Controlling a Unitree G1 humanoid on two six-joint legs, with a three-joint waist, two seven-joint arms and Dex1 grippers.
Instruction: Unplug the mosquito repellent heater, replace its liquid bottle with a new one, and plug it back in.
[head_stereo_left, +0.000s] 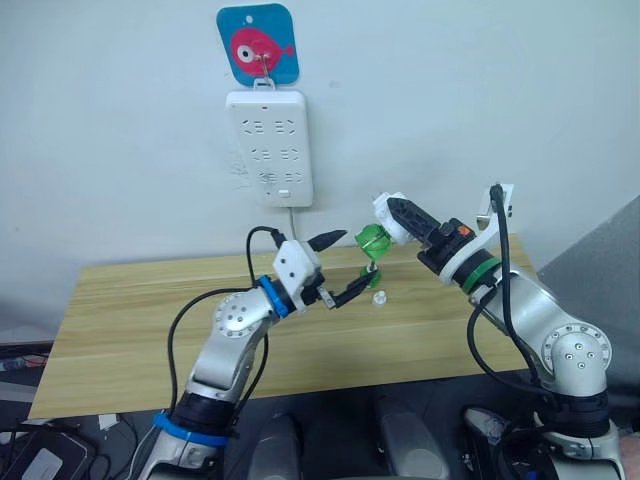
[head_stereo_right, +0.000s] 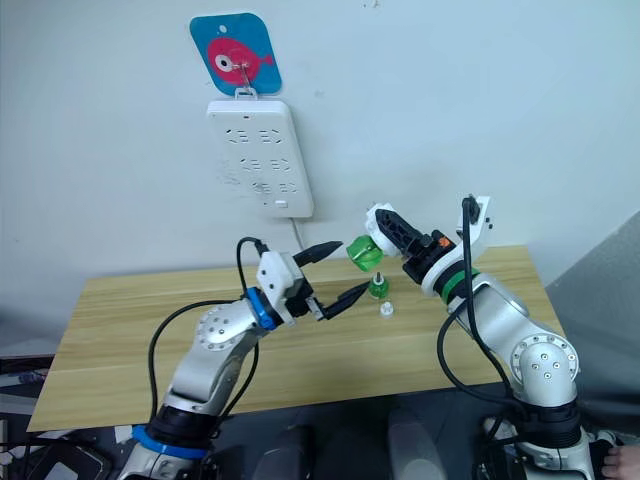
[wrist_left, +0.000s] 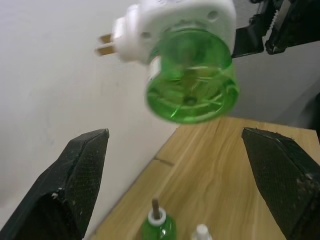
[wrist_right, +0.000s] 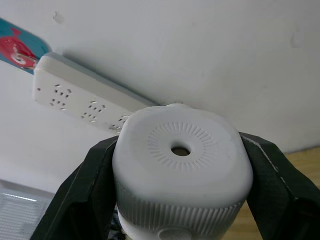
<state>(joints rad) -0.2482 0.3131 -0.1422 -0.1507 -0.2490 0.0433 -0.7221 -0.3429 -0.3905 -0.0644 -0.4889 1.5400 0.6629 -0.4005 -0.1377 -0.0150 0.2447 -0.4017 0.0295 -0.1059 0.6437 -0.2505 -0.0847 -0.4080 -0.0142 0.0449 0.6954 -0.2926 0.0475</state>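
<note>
Left wrist view shows the heater's (wrist_left: 170, 25) prongs — right hand (head_stereo_left: 398, 215) grips it.

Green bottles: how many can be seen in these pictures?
2. One green bottle is screwed into the mosquito repellent heater, held in the air by the right gripper. The other green bottle stands on the table below.

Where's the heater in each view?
Left eye: heater right of centre, in the right gripper, green bottle attached.
Right eye: heater just right of centre, below the socket strip.
Left wrist: heater at the top, prongs out, bottle below it.
Right wrist: heater fills the centre, between the fingers.
Shared landmark: the socket strip, except in left wrist.
</note>
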